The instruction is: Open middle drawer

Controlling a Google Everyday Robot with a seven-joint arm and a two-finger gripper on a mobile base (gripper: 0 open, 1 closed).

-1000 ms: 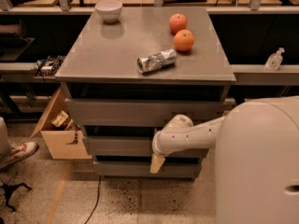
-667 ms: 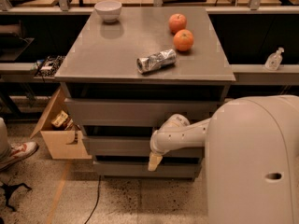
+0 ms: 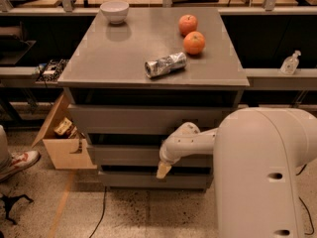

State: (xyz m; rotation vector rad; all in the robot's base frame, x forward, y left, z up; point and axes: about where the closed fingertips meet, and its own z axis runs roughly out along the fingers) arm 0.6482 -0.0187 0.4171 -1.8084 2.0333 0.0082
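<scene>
Gripper lower centre of frame, tip pointing down, at lower edge of middle drawer front. Grip state: cannot tell.

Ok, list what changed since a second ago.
The robot's white arm housing slid left, filling more of the view. The gripper hardly moved and hangs by the lower edge of the middle drawer, which stayed as it was. The can and bowl are unmoved.
</scene>
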